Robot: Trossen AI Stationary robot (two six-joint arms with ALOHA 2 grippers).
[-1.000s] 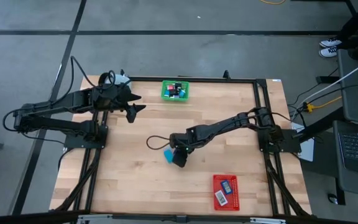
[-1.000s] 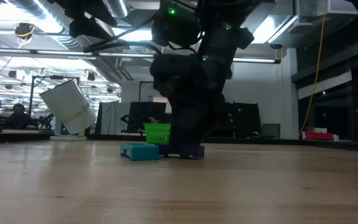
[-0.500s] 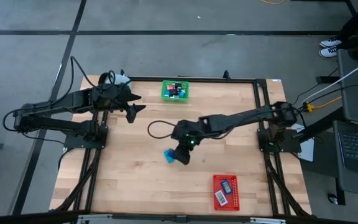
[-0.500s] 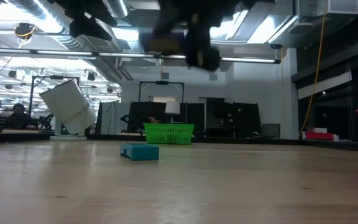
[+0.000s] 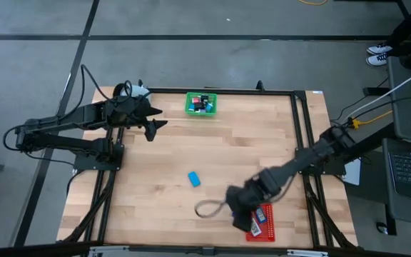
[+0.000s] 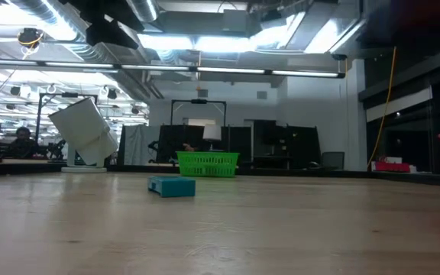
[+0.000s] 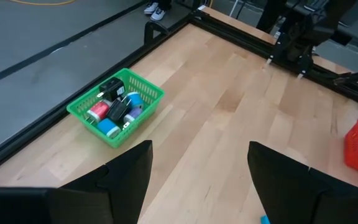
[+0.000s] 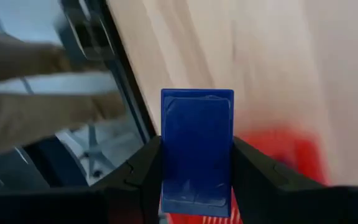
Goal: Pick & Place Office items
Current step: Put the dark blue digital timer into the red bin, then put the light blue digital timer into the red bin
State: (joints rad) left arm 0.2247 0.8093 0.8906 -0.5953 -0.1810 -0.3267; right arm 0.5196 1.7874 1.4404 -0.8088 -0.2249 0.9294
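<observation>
I had the right gripper (image 8: 196, 186) clamped on a flat blue rectangle (image 8: 196, 152), which stood upright between the two fingers in the right wrist view, and from above that gripper (image 5: 242, 212) hung at the far left corner of the red tray (image 5: 264, 227), with a loop of its own cable hanging beside it. My judgement was that the step in hand was the drop into that tray, and doing it well meant carrying the piece fully inside the mesh rim, clear of the items already lying in it, lowering it close to the floor of the tray and only then parting the fingers, so the thin card would not tip over the edge. The wrist picture was smeared, so I could not say exactly how far over the tray the piece stood. The left gripper (image 7: 197, 180) waited open near the far left of the table (image 5: 155, 214), looking toward the green tray (image 7: 143, 99), which held several small items. One more light blue piece (image 5: 194, 179) lay alone on the bare boards mid-table, well apart from both trays. The surface was pale wooden planking inside a black frame; beyond it the low view showed a lit workshop with ceiling strip lights.
</observation>
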